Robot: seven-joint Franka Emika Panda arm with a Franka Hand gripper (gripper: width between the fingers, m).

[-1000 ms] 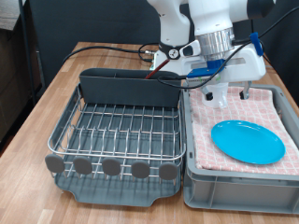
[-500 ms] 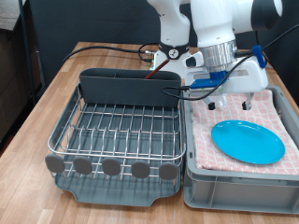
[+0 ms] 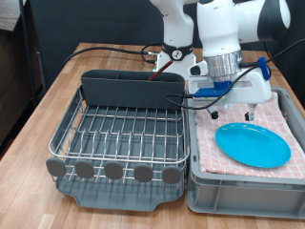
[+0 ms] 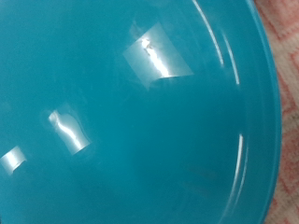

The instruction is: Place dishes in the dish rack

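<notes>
Claw (image 3: 232, 116) over plate, open and empty.
Round glossy light-blue plate (image 3: 253, 144) lies flat on pink checked cloth (image 3: 276, 111) in grey bin (image 3: 238, 191), near counter's (image 3: 57, 91) right edge; silver wire dish rack (image 3: 119, 134) alongside.

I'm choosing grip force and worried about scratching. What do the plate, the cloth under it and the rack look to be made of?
Plate: probably glazed ceramic or hard plastic; smooth, glossy blue, with sharp light reflections in the wrist view. Cloth: woven fabric, matte pink check. Rack: shiny metal wire grid, on a dull dark grey tray that looks plastic.
</notes>
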